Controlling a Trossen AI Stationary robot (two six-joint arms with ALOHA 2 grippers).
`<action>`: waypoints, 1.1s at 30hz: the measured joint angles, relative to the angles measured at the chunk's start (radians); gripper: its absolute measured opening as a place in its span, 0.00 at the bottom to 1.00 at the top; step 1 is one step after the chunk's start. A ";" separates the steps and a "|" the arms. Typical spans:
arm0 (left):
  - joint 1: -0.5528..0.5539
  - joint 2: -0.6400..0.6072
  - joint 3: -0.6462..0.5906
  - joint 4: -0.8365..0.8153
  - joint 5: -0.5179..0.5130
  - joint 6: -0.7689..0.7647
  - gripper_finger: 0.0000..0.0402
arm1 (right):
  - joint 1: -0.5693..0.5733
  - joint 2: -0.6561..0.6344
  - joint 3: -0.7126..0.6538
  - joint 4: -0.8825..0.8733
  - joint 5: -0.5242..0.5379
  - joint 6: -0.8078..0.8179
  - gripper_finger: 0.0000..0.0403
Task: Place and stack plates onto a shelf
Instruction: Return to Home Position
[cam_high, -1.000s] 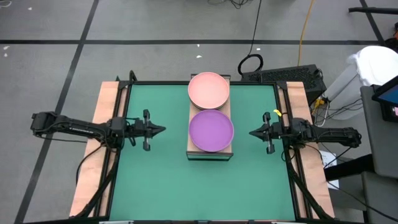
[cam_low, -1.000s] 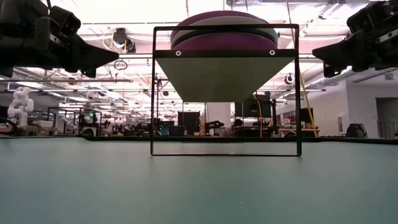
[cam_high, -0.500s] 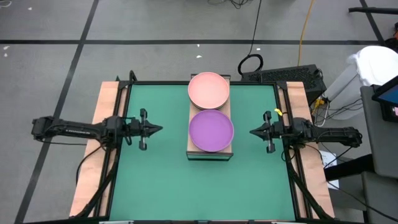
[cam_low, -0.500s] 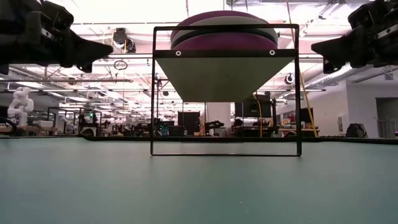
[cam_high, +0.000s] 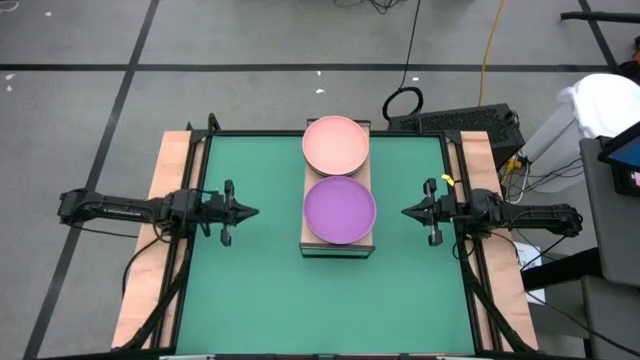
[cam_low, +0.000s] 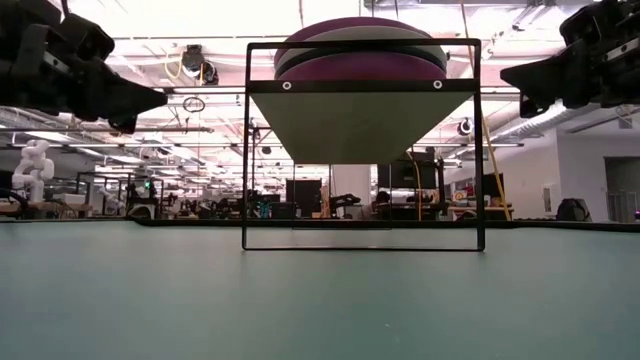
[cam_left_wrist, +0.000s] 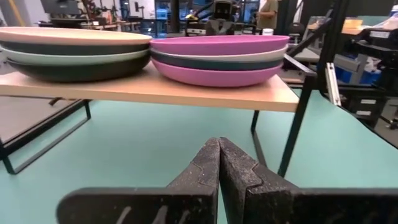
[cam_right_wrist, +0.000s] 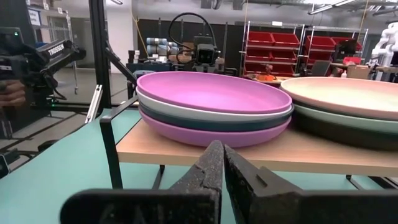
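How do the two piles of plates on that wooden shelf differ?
Beneath its top plate, the pink-topped pile shows dark grey, the purple-topped pile whitish. The pink-topped pile rests on a dark grey plate, the purple-topped pile on a purple one. Both hold four plates.

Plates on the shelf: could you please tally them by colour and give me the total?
Purple plates: 2
Dark grey plates: 3
Pink plate: 1
Pale green plate: 1
Whitish plate: 1
Total: 8, in two stacks of 4 on the shelf.
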 joint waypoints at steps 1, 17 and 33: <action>-0.005 -0.017 0.000 -0.018 -0.001 0.000 0.01 | 0.000 0.000 0.000 0.000 0.000 0.000 0.00; -0.091 -0.267 0.000 -0.207 -0.032 0.000 0.01 | 0.000 0.000 0.000 0.002 0.000 0.000 0.00; -0.095 -0.282 0.001 -0.230 -0.054 -0.009 0.01 | 0.000 0.000 0.000 0.002 0.001 0.000 0.00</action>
